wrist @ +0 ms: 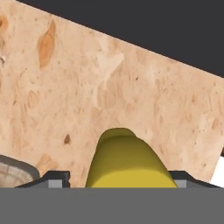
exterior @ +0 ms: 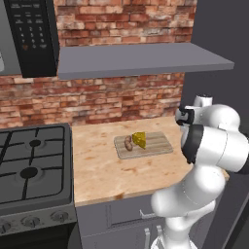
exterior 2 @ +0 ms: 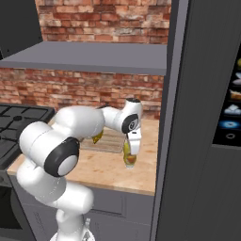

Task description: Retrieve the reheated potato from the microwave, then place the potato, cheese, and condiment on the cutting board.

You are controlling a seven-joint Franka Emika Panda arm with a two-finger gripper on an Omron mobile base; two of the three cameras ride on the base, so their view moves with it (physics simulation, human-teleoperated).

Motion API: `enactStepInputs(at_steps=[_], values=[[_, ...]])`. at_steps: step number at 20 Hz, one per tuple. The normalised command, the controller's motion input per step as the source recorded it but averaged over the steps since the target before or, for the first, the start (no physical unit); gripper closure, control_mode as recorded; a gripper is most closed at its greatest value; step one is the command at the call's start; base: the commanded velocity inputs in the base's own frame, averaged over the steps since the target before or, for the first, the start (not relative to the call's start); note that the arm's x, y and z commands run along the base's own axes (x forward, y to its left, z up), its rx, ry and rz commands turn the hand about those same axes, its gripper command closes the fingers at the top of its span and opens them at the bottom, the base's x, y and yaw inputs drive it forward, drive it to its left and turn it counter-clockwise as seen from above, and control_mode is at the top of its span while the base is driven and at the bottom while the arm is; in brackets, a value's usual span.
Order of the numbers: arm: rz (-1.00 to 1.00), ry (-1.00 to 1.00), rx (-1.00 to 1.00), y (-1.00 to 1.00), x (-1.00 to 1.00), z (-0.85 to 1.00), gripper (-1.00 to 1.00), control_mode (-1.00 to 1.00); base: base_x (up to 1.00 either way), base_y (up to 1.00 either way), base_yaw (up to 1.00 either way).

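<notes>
yellow plastic sits between the gripper (exterior 2: 130, 162) tips: the condiment (wrist: 127, 159) bottle is there, not yet gripped, seen from the hand view as a rounded yellow body standing on the pale speckled wooden counter (exterior: 104, 168). from the right base view the bottle stands under the white hand, on the counter near its front edge and beside the tall dark cabinet panel (exterior 2: 172, 117), not yet over the cutting board (exterior: 155, 143).

the potato (exterior: 128, 143) and the cheese (exterior: 140, 140) wedge already lie on that board, touching or nearly so, toward its left half. the striped right half looks bare. the microwave (exterior: 31, 36) hangs up at the top left, well apart from all this.

the likely step in hand is closing the gripper on the bottle to pick it up. risks, as i judge them: the grip may end up on the bottle's side, so a fast swing could let it slip or twist between the tips. setting it down too close to the cheese could knock the wedge or roll the potato off the board. released tilted or from too high, a narrow upright bottle may topple and roll over the counter's front edge. the elbow also sweeps near the cabinet panel.
</notes>
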Motion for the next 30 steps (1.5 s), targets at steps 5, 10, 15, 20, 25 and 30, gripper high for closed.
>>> enactStepInputs(at_steps=[5,10,15,20,25,30], values=[[0.0,0.01,0.0,-0.01,0.0,-0.09,1.0,-1.0,0.0,0.0,0.0],[0.0,0.0,0.0,0.01,0.0,0.2,1.0,-1.0,0.0,0.0,0.0],[0.0,0.03,0.0,0.11,0.0,0.35,1.0,-1.0,0.0,0.0,0.0],[0.0,0.02,0.0,0.22,0.02,0.3,1.0,-1.0,0.0,0.0,0.0],[0.04,0.04,0.0,0.21,0.1,0.15,1.0,-1.0,0.0,0.0,0.0],[0.05,0.03,0.0,0.23,0.22,0.06,1.0,-1.0,0.0,0.0,0.0]])
